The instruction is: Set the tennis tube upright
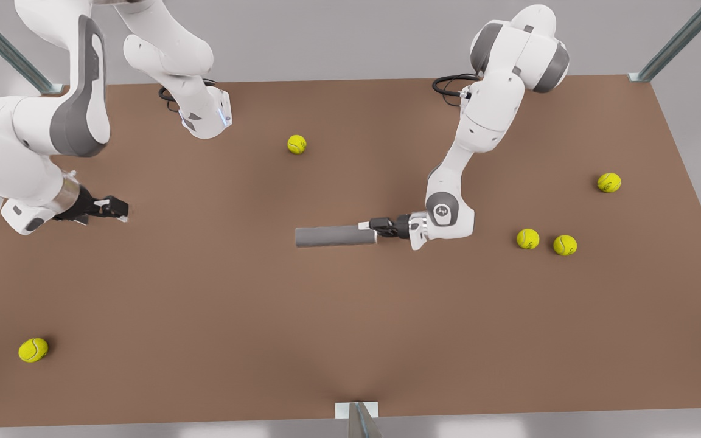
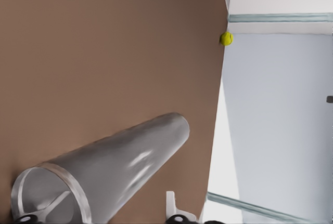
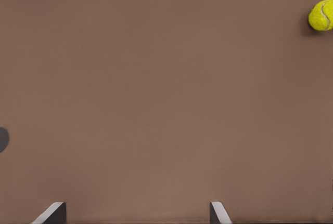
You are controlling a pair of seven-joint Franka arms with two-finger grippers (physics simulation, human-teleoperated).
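The tennis tube is a slim grey cylinder lying flat near the table's middle, its length running across the front view. In the left wrist view the tennis tube points away from the camera, with its silvery rim nearest. My left gripper is at the tube's end on the front view's right, open, with one white finger beside the rim. My right gripper hangs over bare table at the front view's left, open, its fingertips apart with nothing between them.
Several yellow tennis balls lie scattered: one at the back, two together on the front view's right, one farther right, one near the front left corner. The table's edge runs past the tube's far end.
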